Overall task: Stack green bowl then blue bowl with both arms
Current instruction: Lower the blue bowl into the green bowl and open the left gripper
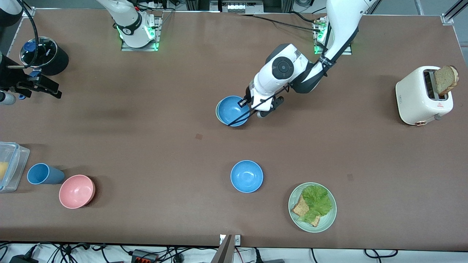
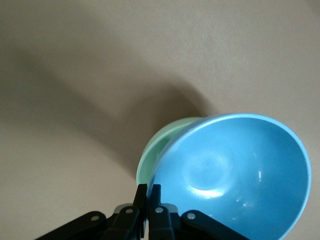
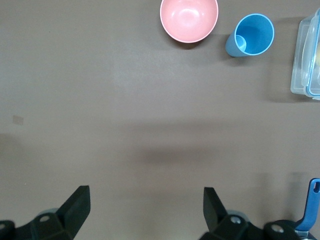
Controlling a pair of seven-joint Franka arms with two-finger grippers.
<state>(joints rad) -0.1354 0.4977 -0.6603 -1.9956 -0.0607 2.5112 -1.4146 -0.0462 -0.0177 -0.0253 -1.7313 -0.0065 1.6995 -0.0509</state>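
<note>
Looking down from the front camera, we find the blue bowl (image 1: 231, 110) nested in the green bowl (image 1: 217, 113) near the middle of the counter (image 1: 146, 146), with only a thin mint crescent of the lower bowl showing toward the right arm's end. Our left gripper (image 1: 245, 102) sits at the rim of the blue bowl on the side toward the left arm's base, so the bowl lies out from the jaws toward the right arm's end of the counter. In the left wrist view the jaws are pinched nearly together on the rim of the blue bowl (image 2: 235, 175), which tilts over the green bowl (image 2: 160, 150) instead of lying level in it, so we judge it is not yet fully seated. What the next move turns on, we think, is that tilt: the rim has to settle flat before the jaws let go. Our right gripper (image 3: 145, 210) waits high over the right arm's end of the counter, jaws spread wide and holding nothing, well apart from the stack. A second blue bowl (image 1: 246, 176) rests nearer the front camera, untouched.
</note>
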